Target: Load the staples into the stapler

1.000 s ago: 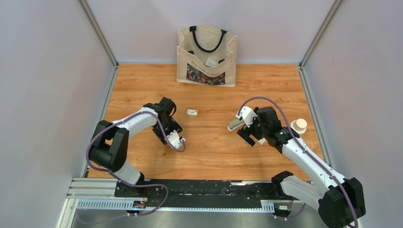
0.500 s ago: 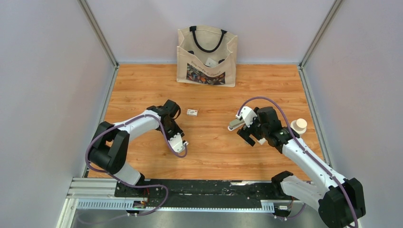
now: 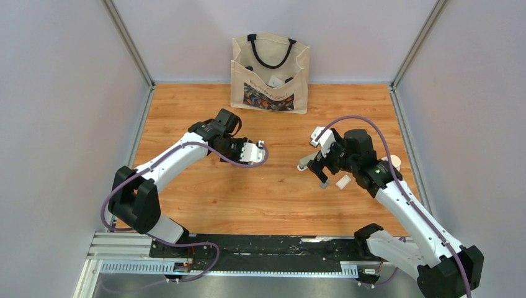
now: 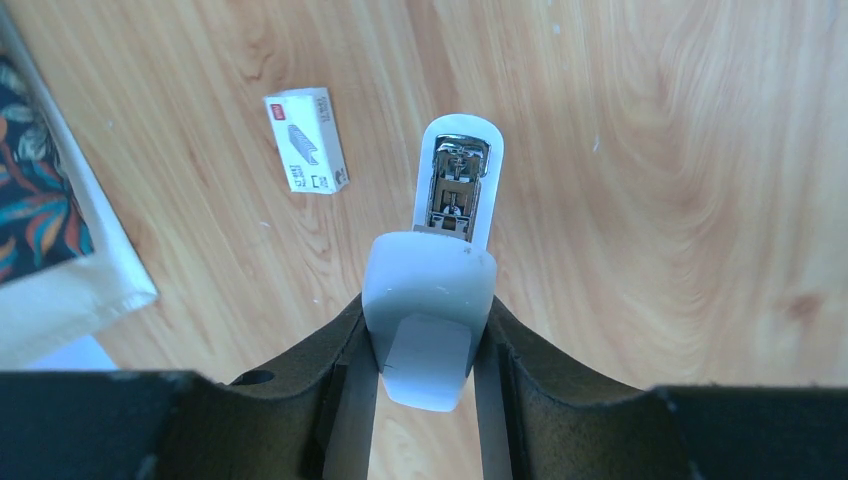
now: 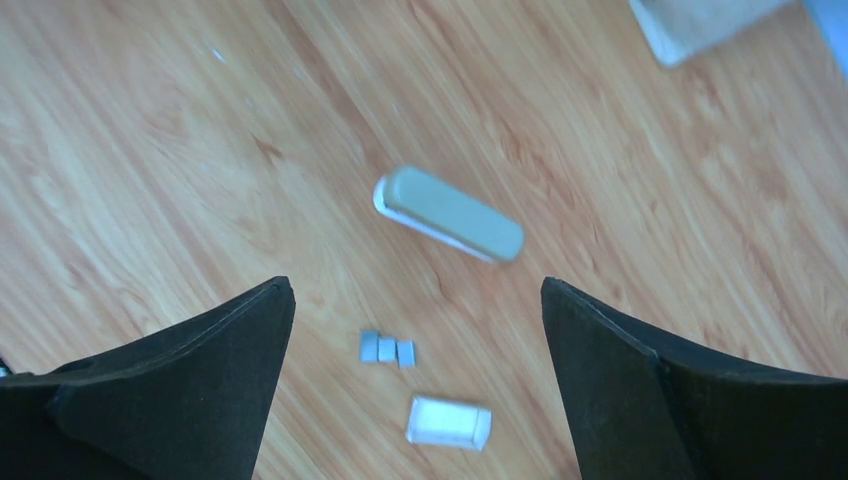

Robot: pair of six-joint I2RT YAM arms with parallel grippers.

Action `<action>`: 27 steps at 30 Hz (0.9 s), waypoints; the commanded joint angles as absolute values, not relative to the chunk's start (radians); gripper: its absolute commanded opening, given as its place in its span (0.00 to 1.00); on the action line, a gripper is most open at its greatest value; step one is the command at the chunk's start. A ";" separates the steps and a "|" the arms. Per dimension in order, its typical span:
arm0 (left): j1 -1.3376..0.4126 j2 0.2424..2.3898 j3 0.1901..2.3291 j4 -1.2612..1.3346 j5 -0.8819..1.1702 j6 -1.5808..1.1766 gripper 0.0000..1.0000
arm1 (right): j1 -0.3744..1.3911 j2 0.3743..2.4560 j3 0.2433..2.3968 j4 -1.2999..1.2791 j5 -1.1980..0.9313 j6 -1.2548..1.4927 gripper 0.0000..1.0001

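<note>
My left gripper [image 4: 428, 302] is shut on a white stapler [image 4: 452, 190], held above the table with its metal channel facing the left wrist camera. From above, that left gripper [image 3: 250, 151] hangs over the middle of the table. The staples [image 5: 387, 350], a short grey strip, lie on the wood below my right gripper [image 5: 416, 287], which stands wide open and holds nothing. A second, olive-grey stapler [image 5: 450, 213] lies just beyond the strip. In the top view my right gripper [image 3: 322, 169] hovers next to this olive stapler [image 3: 304, 163].
A small white staple box [image 4: 305, 153] lies on the wood left of the held stapler. A little white block [image 5: 449, 423] sits near the strip. A canvas tote bag [image 3: 270, 73] stands at the back, and a cream round thing [image 3: 393, 162] is at the right edge.
My left gripper closed on the white stapler and lifted it up near the table's middle. My right arm shifted slightly away from the front edge, still open.
</note>
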State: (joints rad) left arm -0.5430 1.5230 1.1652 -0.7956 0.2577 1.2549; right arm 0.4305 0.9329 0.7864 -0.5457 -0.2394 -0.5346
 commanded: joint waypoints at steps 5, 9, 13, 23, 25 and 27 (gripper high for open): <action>-0.548 1.407 1.290 -0.821 0.488 0.764 0.00 | 0.474 1.034 0.945 -0.447 -0.630 -0.428 1.00; -0.548 1.394 1.344 -0.868 0.600 0.678 0.00 | 0.527 1.057 0.948 -0.347 -0.695 -0.429 1.00; -0.548 1.397 1.377 -0.888 0.669 0.600 0.00 | 0.610 1.097 0.977 -0.328 -0.692 -0.465 1.00; -0.551 1.364 1.328 -0.927 0.701 0.632 0.00 | 0.687 1.241 1.068 -0.333 -0.756 -0.453 0.96; -0.552 1.356 1.327 -0.928 0.704 0.624 0.00 | 0.701 1.282 1.080 -0.327 -0.756 -0.448 0.95; -0.555 1.347 1.321 -0.927 0.718 0.624 0.00 | 0.712 1.314 1.091 -0.315 -0.759 -0.439 0.95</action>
State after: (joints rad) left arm -0.5480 1.4071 1.3224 -0.9260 0.6460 0.6418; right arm 0.6857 1.2617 1.0367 -0.3729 -0.7288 -0.4587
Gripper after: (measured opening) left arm 0.435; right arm 0.954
